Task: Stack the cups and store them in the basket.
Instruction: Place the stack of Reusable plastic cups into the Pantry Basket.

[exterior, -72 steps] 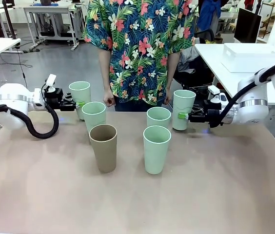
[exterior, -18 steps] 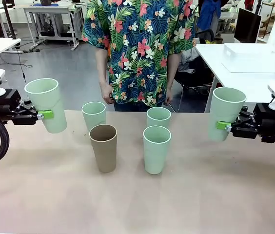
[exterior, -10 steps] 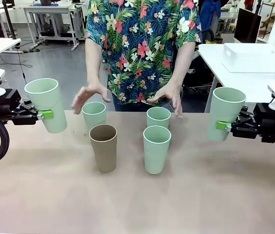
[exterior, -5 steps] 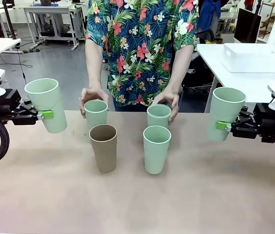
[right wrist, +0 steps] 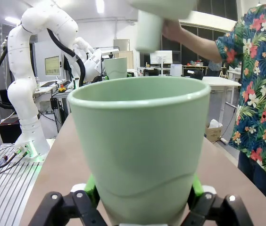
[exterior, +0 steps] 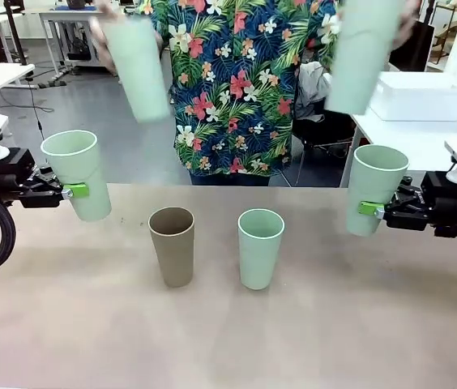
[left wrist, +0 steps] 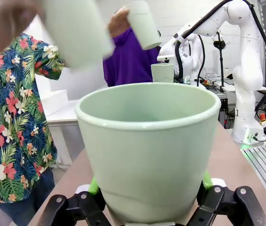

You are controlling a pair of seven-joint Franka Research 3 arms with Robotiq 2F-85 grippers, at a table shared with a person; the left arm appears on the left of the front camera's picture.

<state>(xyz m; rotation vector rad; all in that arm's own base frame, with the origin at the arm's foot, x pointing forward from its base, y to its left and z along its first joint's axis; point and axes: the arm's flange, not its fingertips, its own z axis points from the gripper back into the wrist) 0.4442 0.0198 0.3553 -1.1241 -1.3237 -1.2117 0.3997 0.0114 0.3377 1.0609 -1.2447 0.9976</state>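
The left end effector and right end effector are black with green pads.

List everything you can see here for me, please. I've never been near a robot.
gripped cups: two, pale mint green, one in each gripper, off the table at its left and right sides
hand-held cups: two, pale mint green, blurred, held high by the person
standing mint cup: one, pale mint green, upright mid-table
brown cup: one, tan-brown, upright beside it, not touching
basket: one, white, on the side table at far right
table: one, beige
person's hands: two, each holding a cup
left gripper, right gripper: two, black with green pads, each shut on a cup
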